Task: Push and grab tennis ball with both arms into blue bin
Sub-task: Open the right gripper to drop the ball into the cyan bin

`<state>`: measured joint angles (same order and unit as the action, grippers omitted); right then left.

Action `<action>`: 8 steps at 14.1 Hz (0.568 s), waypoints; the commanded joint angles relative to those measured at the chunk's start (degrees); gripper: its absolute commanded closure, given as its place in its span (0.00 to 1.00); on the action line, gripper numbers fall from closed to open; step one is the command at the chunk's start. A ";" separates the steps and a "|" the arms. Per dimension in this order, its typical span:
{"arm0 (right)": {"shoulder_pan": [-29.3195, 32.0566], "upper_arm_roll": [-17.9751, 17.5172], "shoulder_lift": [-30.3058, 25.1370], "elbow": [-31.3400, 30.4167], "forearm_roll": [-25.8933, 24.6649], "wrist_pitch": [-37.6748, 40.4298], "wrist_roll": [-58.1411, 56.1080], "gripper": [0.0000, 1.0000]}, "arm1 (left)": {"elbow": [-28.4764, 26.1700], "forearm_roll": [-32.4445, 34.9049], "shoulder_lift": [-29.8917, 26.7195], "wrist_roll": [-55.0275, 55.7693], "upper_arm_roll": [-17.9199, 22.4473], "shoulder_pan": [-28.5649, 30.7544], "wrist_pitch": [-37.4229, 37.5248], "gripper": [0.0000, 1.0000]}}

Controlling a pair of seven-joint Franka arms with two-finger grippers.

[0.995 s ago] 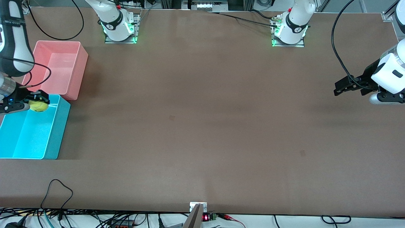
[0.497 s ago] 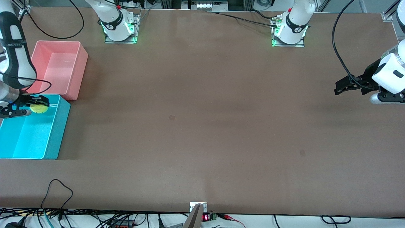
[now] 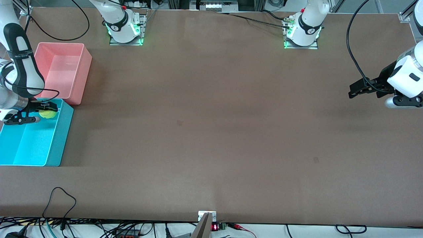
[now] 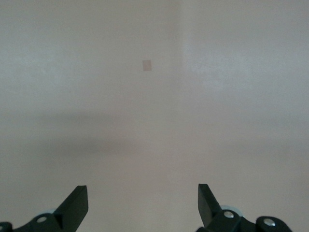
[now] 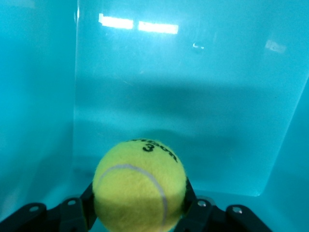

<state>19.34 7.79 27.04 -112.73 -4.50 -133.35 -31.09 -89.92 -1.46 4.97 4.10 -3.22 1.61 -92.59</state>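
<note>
— Well, any writing legible on the tennis ball point(image 5: 139, 189)?

— Yes: dark print near the top, a "3" clear enough, the curved brand word above it too small to read.

— Where, exactly?

— Clamped between the fingers of the right gripper point(image 3: 44, 111), inside the blue bin point(image 3: 61, 137), at the left edge of the front view, near the wall next to the pink bin point(image 3: 84, 71). Cannot tell whether touching the floor of the bin.

— Anything cut off?

— Blue bin clipped by the left edge of the frame; lower part of the ball out of the right wrist view. White label on the right arm's black band unreadable.

— And the left gripper point(image 3: 363, 89)?

— Waiting at the right edge of the front view, over bare table point(image 3: 211, 132), fingers point(image 4: 77, 205) spread apart, holding nothing. Only the tips visible in the left wrist view.
</note>
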 commanded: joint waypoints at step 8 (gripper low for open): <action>0.87 -0.32 1.18 1.20 -1.04 -1.74 0.94 0.00 | 0.36 -0.38 -0.58 -0.93 -0.21 0.59 1.09 0.00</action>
<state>19.71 7.80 27.60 -112.64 -4.51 -134.82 -31.08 -89.92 -1.46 4.97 4.10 -3.18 1.67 -92.44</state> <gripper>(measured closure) 0.000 0.000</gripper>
